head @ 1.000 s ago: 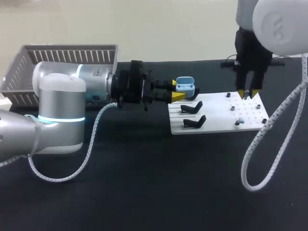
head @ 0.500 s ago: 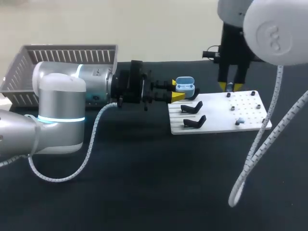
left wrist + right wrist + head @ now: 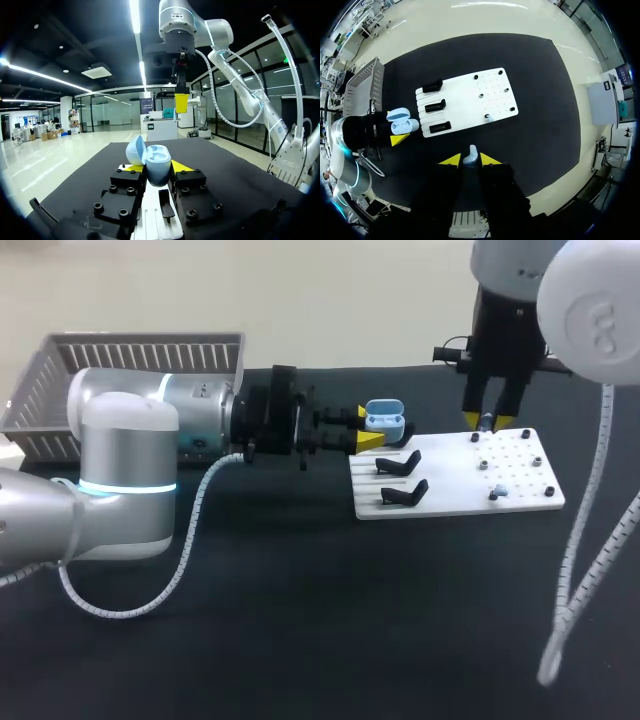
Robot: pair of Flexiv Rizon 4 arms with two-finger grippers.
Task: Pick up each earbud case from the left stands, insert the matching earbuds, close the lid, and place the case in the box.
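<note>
Grey slatted plastic makes up the basket (image 3: 130,350) at ten o'clock on the black table. Next along, the left gripper (image 3: 368,428) lies level near twelve o'clock. Its yellow tips pinch the pale blue earbud case (image 3: 385,418) from both sides, lid tipped open, just off the nine o'clock edge of the white board (image 3: 455,502). The black stands (image 3: 400,462) line that same edge. Further over, one small earbud on the board (image 3: 499,493) rests among the pegs at about four o'clock. The right gripper (image 3: 488,422) hangs nose-down over the board's one o'clock edge, tips nipped onto a white earbud (image 3: 471,152). To my eye the case is a light, smooth, rounded shell that would squirt out of a careless squeeze. It is best gripped low across the body, clear of hinge and lid, so the lid can swing shut. The bud looks tiny and slick, and wants only a gentle pinch.
</note>
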